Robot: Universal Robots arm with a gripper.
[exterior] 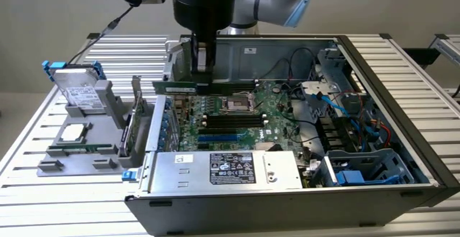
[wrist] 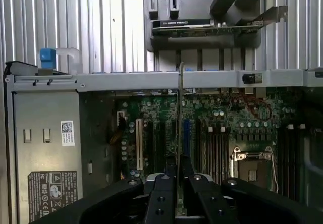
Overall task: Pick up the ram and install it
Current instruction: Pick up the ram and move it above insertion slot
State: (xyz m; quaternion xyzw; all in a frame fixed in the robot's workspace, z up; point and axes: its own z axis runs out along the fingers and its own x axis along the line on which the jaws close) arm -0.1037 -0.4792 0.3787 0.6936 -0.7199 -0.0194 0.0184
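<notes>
The ram [exterior: 188, 88] is a long, thin green stick that my gripper [exterior: 203, 79] is shut on near its middle. It hangs level above the rear left part of the open computer case [exterior: 402, 134], over the motherboard [exterior: 248, 110]. In the wrist view the ram [wrist: 179, 118] shows edge-on as a thin line running away from the black fingers [wrist: 162, 196] that clamp it. Below it lie the motherboard's long black slots [exterior: 234, 122] and blue slots [exterior: 223, 138]. The processor socket [wrist: 252, 163] sits to one side of them.
A silver power supply [exterior: 230, 167] fills the case's front. Cables and drive bays [exterior: 359, 140] crowd the exterior view's right. Outside the case, a grey fixture [exterior: 79, 151] holds a hard drive [exterior: 79, 94], a processor [exterior: 72, 133] and an upright card [wrist: 207, 28].
</notes>
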